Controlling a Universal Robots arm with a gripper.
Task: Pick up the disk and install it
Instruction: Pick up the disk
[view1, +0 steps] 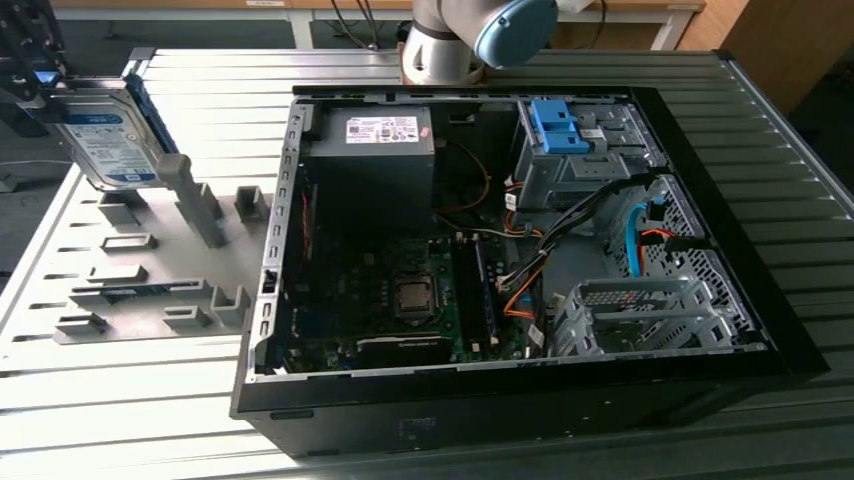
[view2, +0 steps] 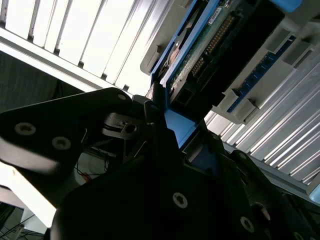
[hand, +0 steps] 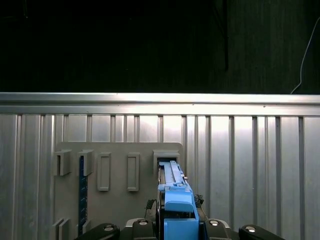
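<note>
The disk (view1: 111, 135) is a silver drive with a white-and-blue label and a blue frame. It stands on edge at the exterior view's far left, over the grey fixture plate (view1: 147, 265). My gripper (view1: 44, 85) is shut on its upper end. In the first wrist view the disk's blue frame (hand: 175, 197) runs edge-on from between my fingers toward a grey slot (hand: 166, 157) on the plate. Whether its lower end still sits in that slot I cannot tell. The second wrist view shows the disk's green circuit board (view2: 200, 55) and my gripper (view2: 167, 127) clamped on the blue edge.
An open computer case (view1: 747, 300) lies on the slatted metal table (view1: 174, 420), at the exterior view's right. Inside are a dark power supply (view1: 374, 150), a motherboard (view1: 400, 300), a drive cage with a blue bracket (view1: 558, 125) and a grey perforated cage (view1: 627, 315). The arm's base (view1: 447, 45) stands behind the case.
</note>
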